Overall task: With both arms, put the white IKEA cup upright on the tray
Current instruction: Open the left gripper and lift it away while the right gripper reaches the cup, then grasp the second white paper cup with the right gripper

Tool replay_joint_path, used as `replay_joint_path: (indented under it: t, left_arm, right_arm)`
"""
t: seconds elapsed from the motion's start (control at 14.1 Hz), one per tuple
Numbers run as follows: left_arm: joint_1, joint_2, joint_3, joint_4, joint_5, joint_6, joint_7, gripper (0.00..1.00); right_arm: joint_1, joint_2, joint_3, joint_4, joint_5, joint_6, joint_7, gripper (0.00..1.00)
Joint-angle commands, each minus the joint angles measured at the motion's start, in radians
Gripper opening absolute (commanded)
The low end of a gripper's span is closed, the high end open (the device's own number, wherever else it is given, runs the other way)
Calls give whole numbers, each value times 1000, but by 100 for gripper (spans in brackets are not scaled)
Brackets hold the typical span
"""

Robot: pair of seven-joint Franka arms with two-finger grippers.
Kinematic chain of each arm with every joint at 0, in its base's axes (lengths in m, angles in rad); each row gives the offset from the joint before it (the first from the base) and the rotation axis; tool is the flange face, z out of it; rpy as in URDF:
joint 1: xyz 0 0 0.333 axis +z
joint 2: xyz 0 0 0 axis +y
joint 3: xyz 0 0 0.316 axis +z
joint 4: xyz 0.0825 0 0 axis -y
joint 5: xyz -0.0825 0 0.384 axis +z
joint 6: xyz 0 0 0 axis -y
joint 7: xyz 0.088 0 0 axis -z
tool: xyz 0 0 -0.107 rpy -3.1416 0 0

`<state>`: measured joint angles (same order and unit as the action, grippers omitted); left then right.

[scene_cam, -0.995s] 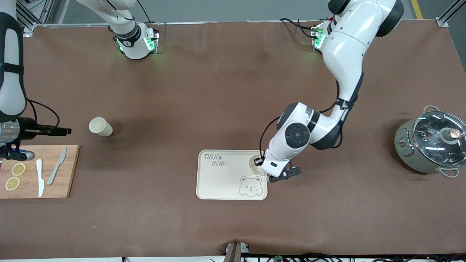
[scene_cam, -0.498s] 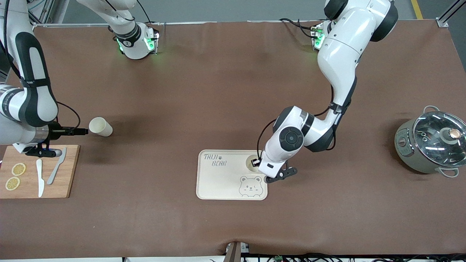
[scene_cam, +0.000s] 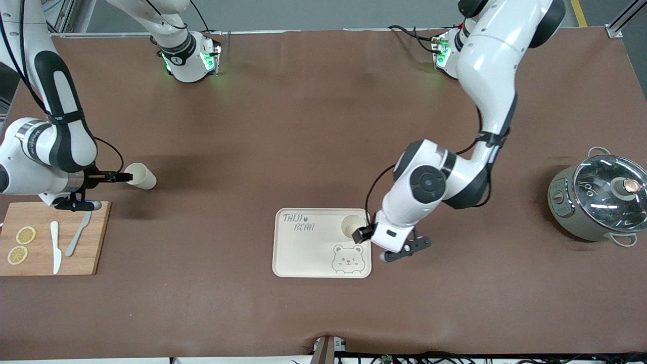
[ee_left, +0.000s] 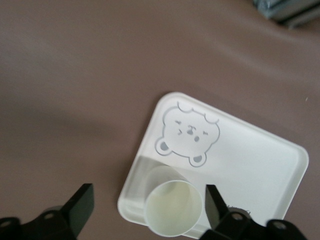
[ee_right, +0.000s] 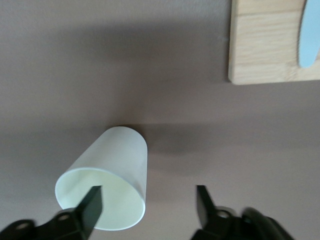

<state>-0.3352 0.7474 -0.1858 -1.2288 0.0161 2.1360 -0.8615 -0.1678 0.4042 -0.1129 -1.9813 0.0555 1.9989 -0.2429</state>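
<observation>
A wooden cutting board [scene_cam: 53, 238] lies at the right arm's end of the table, bearing 2 lemon slices [scene_cam: 21, 244] and 2 knives [scene_cam: 67, 237]. A lidded grey pot [scene_cam: 599, 200] stands at the left arm's end.

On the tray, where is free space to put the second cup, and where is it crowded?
The tray is bare under the TAIJI BEAR lettering and beside the bear-face drawing. Its corner toward the left arm's end is crowded: an upright cup stands there, with the open left gripper drawing away above it.
</observation>
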Motion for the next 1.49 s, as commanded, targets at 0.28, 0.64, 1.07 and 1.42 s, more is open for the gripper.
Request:
replay_joint_path:
  t: [0.28,0.64,1.07,1.42]
  left_arm:
    - [172,-219,3,-43,-7,-319,241,100]
    - [268,-344,3,-87,48,-453,317,100]
    - [321,-497,5,-196,100,-475,433,100]
    - [358,-566,6,-202,157,-533,562,100]
  right_arm:
    - [-16,-25,15,-56,-2,21,-1,29]
    - [-9,-31,16,-54,0,14,2,0]
    - [71,-38,22,44,110,-115,75,0]
    - [223,-25,22,194,141,-164,357,0]
